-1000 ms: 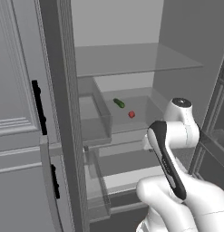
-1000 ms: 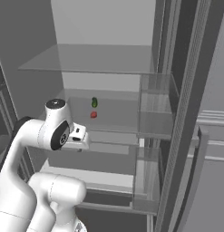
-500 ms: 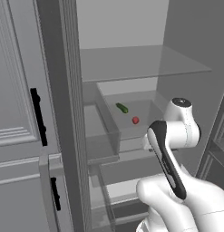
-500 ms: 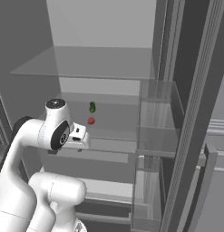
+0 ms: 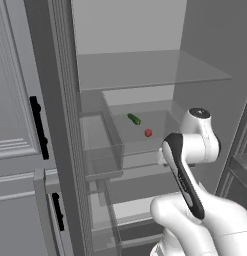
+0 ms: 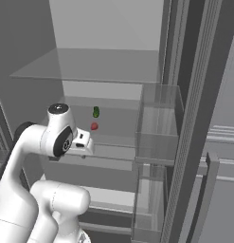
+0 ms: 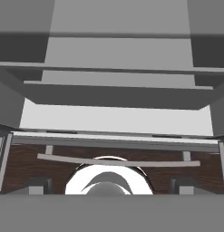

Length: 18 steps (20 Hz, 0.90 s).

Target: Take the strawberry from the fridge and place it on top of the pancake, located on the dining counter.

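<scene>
The strawberry [image 5: 148,133] [image 6: 94,126] lies on a glass shelf [image 5: 145,145] inside the open fridge [image 5: 130,30], near the middle. Just behind it lies a small dark green item [image 5: 134,119] [image 6: 95,112], apart from it. The gripper [image 7: 111,183] is open and holds nothing. No readable label or writing is on any of these things.
</scene>
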Motion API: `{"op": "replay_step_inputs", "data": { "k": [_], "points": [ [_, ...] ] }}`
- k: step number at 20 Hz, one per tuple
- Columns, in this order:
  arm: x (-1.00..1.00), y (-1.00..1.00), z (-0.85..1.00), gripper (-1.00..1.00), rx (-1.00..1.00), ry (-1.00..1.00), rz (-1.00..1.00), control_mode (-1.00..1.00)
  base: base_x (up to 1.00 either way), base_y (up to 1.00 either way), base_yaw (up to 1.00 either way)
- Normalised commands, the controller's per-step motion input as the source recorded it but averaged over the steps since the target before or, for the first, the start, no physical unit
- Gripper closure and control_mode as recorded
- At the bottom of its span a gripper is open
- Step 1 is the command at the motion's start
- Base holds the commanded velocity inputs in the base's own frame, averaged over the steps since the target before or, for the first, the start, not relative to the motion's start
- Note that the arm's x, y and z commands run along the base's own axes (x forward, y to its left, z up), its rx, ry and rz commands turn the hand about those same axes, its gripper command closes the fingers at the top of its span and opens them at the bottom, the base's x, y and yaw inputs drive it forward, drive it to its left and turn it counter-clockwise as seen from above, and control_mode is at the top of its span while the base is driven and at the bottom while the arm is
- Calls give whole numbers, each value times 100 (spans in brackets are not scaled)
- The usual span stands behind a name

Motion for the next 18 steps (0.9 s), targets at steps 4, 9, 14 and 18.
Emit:
{"op": "replay_step_inputs", "data": {
  "k": [4, 9, 14, 18],
  "points": [
    [14, 5, 7, -100, 0, -21, 0, -100, 0, 0, 0],
    [35, 19, 13, -100, -1, -25, -1, -100, 0, 0, 0],
    [64, 26, 4, -100, -1, -19, -5, -100, 0, 0, 0],
    [67, -1, 13, -100, 0, -1, -11, -100, 0, 0, 0]
  ]
}}
